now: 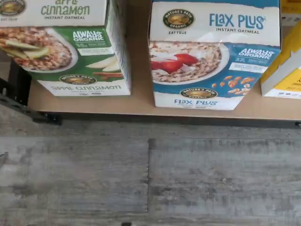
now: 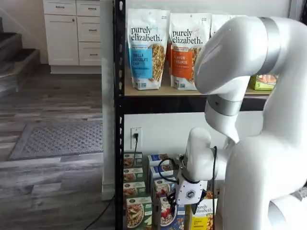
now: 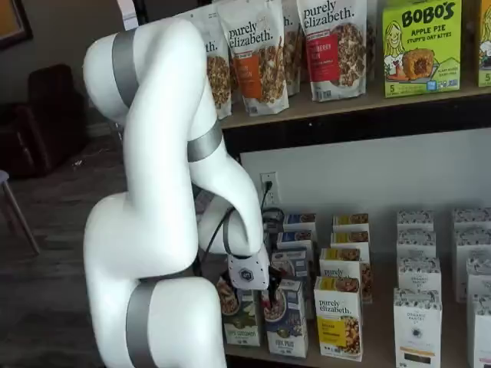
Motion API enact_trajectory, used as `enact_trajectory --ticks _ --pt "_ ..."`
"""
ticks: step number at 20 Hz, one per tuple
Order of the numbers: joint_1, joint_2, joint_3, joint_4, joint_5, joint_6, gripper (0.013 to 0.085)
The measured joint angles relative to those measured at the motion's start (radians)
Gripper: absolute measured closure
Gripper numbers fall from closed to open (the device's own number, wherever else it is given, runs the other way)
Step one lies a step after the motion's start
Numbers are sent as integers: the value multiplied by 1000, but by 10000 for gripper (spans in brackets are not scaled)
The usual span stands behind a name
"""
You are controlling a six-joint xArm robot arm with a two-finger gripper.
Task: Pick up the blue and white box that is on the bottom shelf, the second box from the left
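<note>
Hanging low before the blue and white box [image 3: 287, 318], the tool [image 3: 273, 295] stands spread wide, holding nothing.

grey wood floor [image 2: 53, 177], white cabinets [image 2: 72, 31], rug [image 2: 57, 139].

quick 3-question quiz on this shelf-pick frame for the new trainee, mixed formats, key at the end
1. True or false: the gripper is already closed on the blue and white box.
2. Multiple choice: in the wrist view, which carton stands right beside the blue and white box on the bottom shelf? A) green-and-white Apple Cinnamon carton B) Bobo's apple pie box C) a granola bag
3. Fill in: the flavour name printed on the blue and white box is Flax ____.

Key
1. False. The gripper hangs in front of the front-row cartons, holding nothing.
2. A
3. Plus
</note>
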Motion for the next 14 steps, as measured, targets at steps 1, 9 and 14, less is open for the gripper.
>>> enact_trajectory --ticks 1,9,14 --pt "-1 14 -9 2 -6 -3 130" --pt "-7 92 -71 52 -32 -60 130" --pt "-13 136 -118 98 -29 -111 130"
